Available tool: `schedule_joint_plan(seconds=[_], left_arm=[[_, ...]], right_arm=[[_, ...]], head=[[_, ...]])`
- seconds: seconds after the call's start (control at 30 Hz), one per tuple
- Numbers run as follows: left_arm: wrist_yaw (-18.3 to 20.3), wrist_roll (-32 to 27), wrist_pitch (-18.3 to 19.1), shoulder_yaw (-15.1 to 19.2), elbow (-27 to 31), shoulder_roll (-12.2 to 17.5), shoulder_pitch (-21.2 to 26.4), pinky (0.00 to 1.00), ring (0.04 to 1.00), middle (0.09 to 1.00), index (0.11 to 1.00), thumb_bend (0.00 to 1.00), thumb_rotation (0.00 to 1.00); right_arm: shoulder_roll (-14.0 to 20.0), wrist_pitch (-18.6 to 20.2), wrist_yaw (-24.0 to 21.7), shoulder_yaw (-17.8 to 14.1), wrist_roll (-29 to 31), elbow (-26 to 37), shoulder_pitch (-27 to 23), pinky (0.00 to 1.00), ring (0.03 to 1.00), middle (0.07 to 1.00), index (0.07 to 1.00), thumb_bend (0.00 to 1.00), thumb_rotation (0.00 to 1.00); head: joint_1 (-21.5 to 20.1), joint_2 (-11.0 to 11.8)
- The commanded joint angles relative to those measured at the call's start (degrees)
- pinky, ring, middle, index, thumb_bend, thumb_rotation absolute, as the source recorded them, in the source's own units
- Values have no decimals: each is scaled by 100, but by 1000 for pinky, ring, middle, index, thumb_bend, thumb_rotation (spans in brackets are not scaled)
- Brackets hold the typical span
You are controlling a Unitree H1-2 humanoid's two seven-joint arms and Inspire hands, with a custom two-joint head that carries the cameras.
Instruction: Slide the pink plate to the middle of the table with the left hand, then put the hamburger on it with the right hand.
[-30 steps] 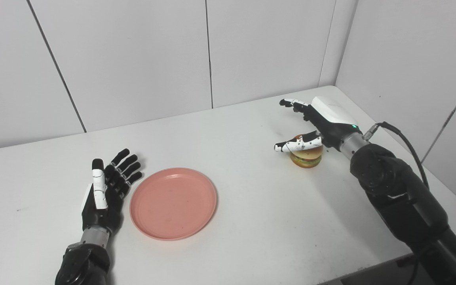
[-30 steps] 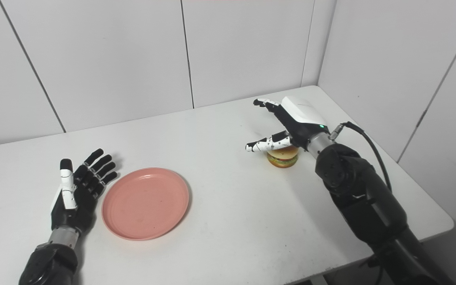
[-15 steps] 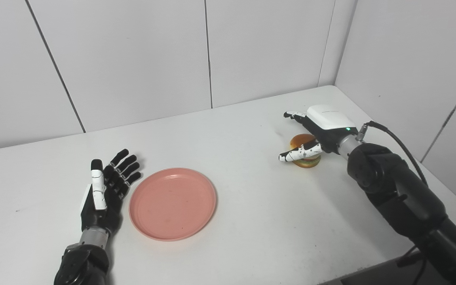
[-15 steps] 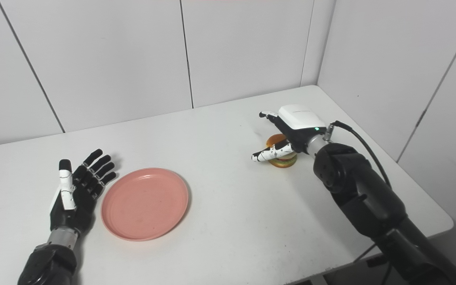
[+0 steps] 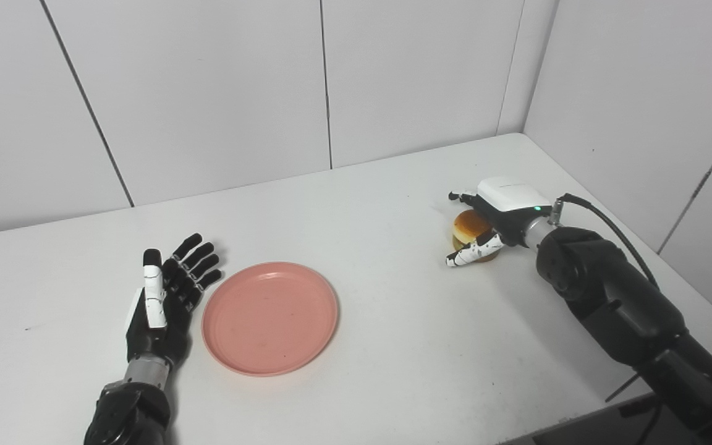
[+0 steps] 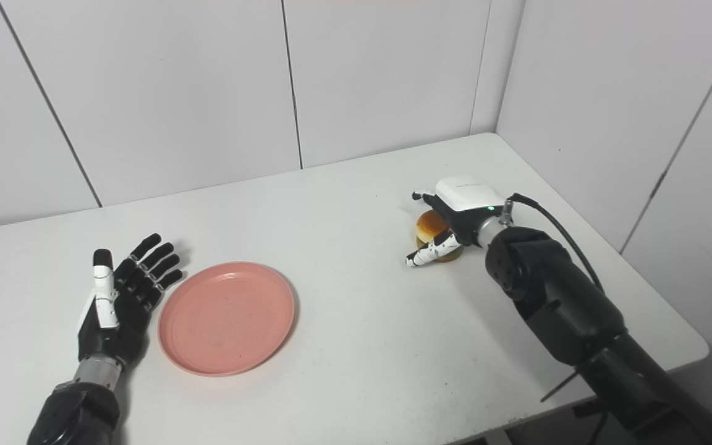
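Right hand point(image 5: 497, 217), fingers apart, straddles the round tan hamburger point(image 5: 468, 226) without closing; left hand point(image 5: 167, 290) lies spread wide at 9 o'clock of the round pink plastic plate point(image 5: 270, 317).

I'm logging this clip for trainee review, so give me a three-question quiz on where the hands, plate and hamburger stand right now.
1. True or false: the hamburger lies on the pink plate.
2. Which hand is at the hamburger? A. left hand B. right hand C. neither
3. Fill in: the left hand lies open, palm facing inward, on the table just to the ____ of the plate, seen from the robot.

Key
1. False: it sits on the table far off to the plate's right.
2. B: its thumb and fingers flank the bun, not visibly closed.
3. left
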State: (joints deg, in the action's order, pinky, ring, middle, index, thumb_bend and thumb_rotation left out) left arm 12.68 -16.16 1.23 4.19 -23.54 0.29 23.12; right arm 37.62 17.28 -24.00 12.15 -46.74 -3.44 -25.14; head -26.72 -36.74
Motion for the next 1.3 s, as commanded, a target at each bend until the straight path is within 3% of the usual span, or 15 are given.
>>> schedule_joint_plan(seconds=[0.0,0.17,0.3,0.33,0.4,0.5,0.6,0.67,0.7,0.8,0.87,0.9,1.0,1.13,1.27], left_arm=[[30,28,78,-45,61,16,-7,813,833,818,795,843,998],[-5,5,130,-33,88,2,-11,819,833,818,795,842,994],[-31,-16,254,-21,180,-8,-13,808,828,812,789,848,985],[-21,-19,262,-22,194,-6,-14,805,830,815,792,845,987],[1,-18,251,-25,209,-1,-18,806,831,817,794,838,992],[-36,-18,294,-7,237,-10,-12,801,827,813,790,838,985],[-60,3,344,-10,270,-13,-10,799,824,811,789,844,983],[-50,16,325,-19,263,-8,-10,800,826,812,790,844,983],[-45,20,313,-23,256,-6,-11,804,829,815,794,843,984],[-65,11,346,-17,279,-20,-16,801,829,815,795,843,984],[-68,1,371,-15,295,-27,-16,802,826,811,789,843,979],[-67,-1,377,-15,297,-28,-14,802,825,810,790,844,979],[-82,17,371,-16,284,-36,-11,796,821,807,788,851,974],[-41,83,272,-76,291,-33,-31,804,829,817,797,844,989],[-104,125,370,-134,457,-91,-97,808,834,821,801,835,999]], right_arm=[[149,27,31,-27,-79,37,-280,652,811,871,868,827,453],[188,58,-29,41,-217,33,-350,644,798,856,853,775,337],[201,40,-56,11,-188,15,-388,416,571,751,832,742,72],[208,33,-56,9,-181,-1,-393,323,445,688,823,749,23],[210,49,-90,-12,-135,-15,-398,267,368,631,817,750,4],[234,-5,-67,-19,-143,-20,-394,219,305,510,778,601,0],[209,-99,153,-55,-184,-1,-353,157,237,474,713,559,0],[188,-151,272,-110,-103,7,-331,165,260,472,686,551,0],[176,-172,325,-143,-46,13,-319,256,353,479,648,544,0],[121,-170,634,-190,-91,-9,-288,319,382,479,622,546,0],[103,-140,779,-189,-143,-14,-275,357,400,481,525,529,0],[99,-139,840,-187,-154,-22,-270,288,358,478,504,526,0],[68,-179,1069,-214,-126,-46,-245,222,301,474,489,526,0],[-5,-269,1378,-311,14,43,-167,255,299,473,485,527,0],[-184,-775,2022,-522,364,7,-45,224,272,394,499,518,0]], head=[[-3,0],[-6,-3],[10,-48],[10,-48],[12,-55],[8,-77],[20,-77],[20,-77],[20,-77],[34,-85],[42,-87],[42,-87],[75,-92],[222,-112],[481,-173]])
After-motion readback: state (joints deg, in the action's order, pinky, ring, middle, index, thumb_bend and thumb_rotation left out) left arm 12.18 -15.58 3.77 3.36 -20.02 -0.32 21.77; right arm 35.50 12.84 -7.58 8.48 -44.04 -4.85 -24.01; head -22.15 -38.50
